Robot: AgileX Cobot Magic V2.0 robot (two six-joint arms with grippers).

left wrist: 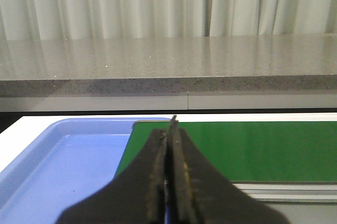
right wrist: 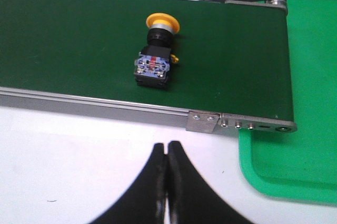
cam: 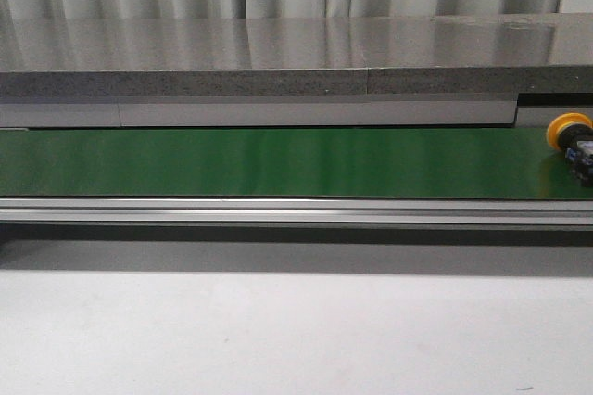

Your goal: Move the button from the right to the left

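Yellow-capped button (right wrist: 157,53) lies on its side on green belt (right wrist: 73,34), ahead of right gripper (right wrist: 167,153), apart from it. Right jaws together, empty. Left gripper (left wrist: 169,145) likewise pressed together, near blue tray (left wrist: 63,166).

All I get of my own machine is the fingers. My left gripper (left wrist: 170,182) has broad matte black fingers tapering to a thin tip, the inner pads looking worn and brownish, though it's too blurred to be sure. My right gripper (right wrist: 166,182) shows the same black curved blades, plain and unmarked
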